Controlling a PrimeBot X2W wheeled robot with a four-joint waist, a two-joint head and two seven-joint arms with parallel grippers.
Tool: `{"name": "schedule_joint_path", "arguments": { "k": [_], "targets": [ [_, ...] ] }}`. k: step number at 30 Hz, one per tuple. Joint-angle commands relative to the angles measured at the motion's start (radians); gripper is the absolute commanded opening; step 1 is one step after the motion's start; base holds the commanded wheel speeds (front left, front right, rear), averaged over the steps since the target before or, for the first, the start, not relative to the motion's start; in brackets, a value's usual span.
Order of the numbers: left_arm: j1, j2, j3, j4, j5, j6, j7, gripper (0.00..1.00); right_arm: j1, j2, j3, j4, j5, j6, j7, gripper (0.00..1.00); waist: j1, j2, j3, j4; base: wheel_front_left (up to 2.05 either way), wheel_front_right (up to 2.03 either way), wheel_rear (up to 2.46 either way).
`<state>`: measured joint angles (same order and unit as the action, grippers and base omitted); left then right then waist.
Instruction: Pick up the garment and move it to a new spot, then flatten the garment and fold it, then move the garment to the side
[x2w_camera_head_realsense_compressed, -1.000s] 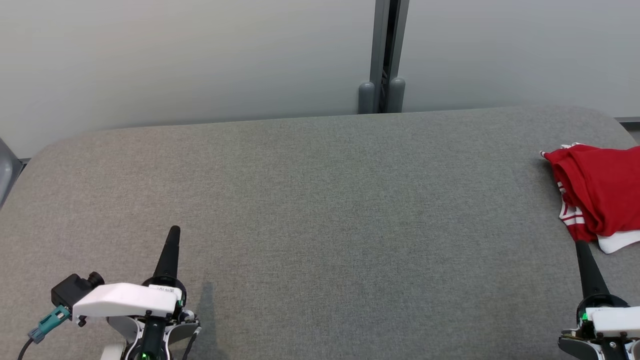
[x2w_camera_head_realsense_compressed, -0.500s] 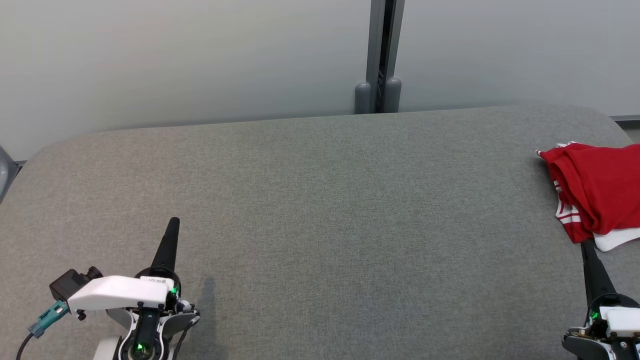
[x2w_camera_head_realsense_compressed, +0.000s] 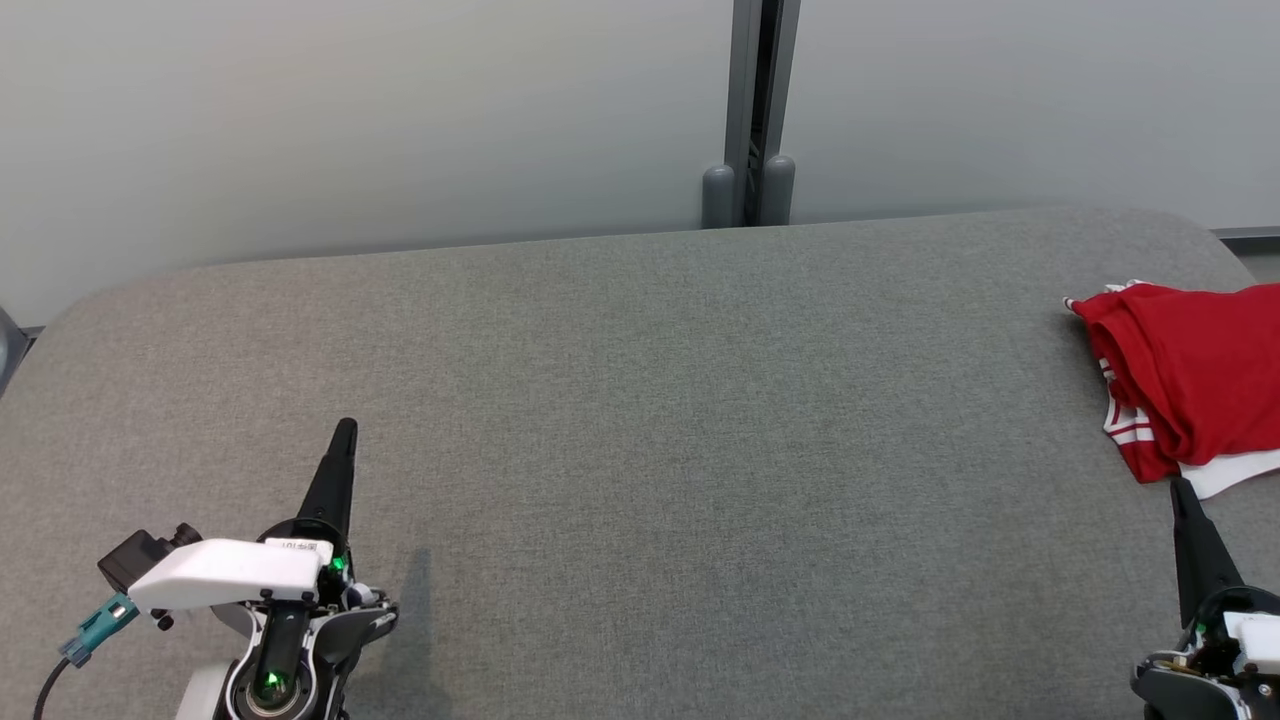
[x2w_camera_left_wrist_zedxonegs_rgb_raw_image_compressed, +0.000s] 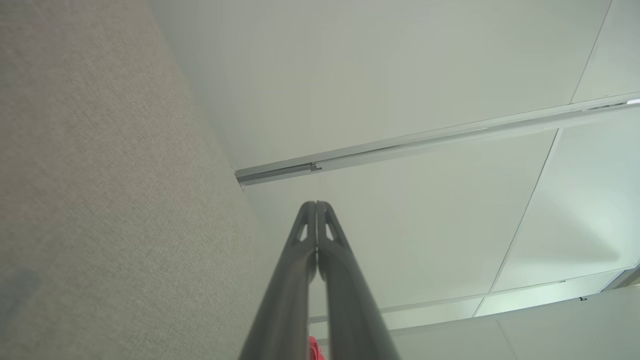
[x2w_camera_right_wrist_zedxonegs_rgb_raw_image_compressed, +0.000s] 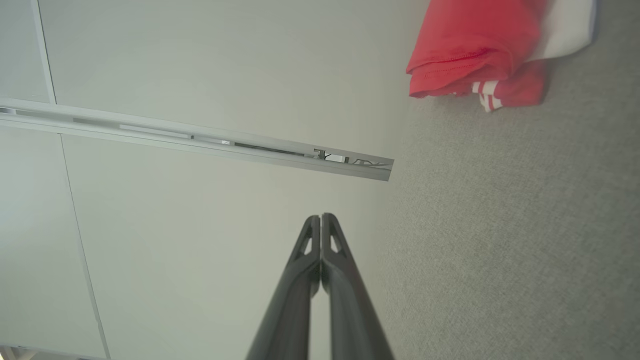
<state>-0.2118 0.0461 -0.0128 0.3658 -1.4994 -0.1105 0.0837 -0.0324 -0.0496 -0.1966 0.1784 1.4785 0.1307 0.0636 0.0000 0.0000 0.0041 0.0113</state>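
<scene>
Left wrist view: left fingers (x2w_camera_left_wrist_zedxonegs_rgb_raw_image_compressed: 297, 275) pressed together tip to tip, nothing between them, pointing past the desk (x2w_camera_left_wrist_zedxonegs_rgb_raw_image_compressed: 100, 175) at the pale wall (x2w_camera_left_wrist_zedxonegs_rgb_raw_image_compressed: 375, 75). Right wrist view: right fingers (x2w_camera_right_wrist_zedxonegs_rgb_raw_image_compressed: 302, 285) also closed flat against each other and empty. Their tips aim at the wall, with grey desk fabric on that view's right.

Head view: left fingers sit low at the left over bare desk. Behind them is a white wrist housing (x2w_camera_head_realsense_compressed: 225, 573) with a green light, and a teal plug (x2w_camera_head_realsense_compressed: 98, 635) on a cable hangs off its side. Right fingers are at the lower right corner, tip just beside the near edge of the garment (x2w_camera_head_realsense_compressed: 1200, 370). Contact can't be told from there. In the right wrist view the garment lies clear of the tips, up in the top right.

Garment: red, with white stripes on one hem and a white layer sticking out underneath. It is bunched in a rough fold on the desk's right end, cut off by the frame edge, well apart from the left fingers.

Desk top is grey woven fabric with rounded corners. Behind it the pale wall panels are joined by a grey vertical post (x2w_camera_head_realsense_compressed: 750, 100), which has two rounded caps at its foot at the desk's far edge.
</scene>
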Motion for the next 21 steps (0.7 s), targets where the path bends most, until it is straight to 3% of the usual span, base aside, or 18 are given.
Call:
{"name": "schedule_joint_path", "arguments": {
  "k": [1, 21],
  "targets": [
    [-0.020, 0.006, 0.006, 0.001, -0.013, -0.009, 0.005, 0.00, -0.007, -0.003, -0.007, -0.005, 0.018, 0.000, 0.011, 0.00, 0.0000, 0.0000, 0.000, 0.000, 0.00, 0.00, 0.00],
    [-0.047, 0.007, 0.013, 0.019, -0.128, -0.023, 0.037, 0.00, -0.005, -0.002, -0.027, -0.006, 0.139, 0.000, 0.040, 0.00, 0.0000, 0.0000, -0.001, -0.012, 0.00, 0.00, 0.00]
  ]
}}
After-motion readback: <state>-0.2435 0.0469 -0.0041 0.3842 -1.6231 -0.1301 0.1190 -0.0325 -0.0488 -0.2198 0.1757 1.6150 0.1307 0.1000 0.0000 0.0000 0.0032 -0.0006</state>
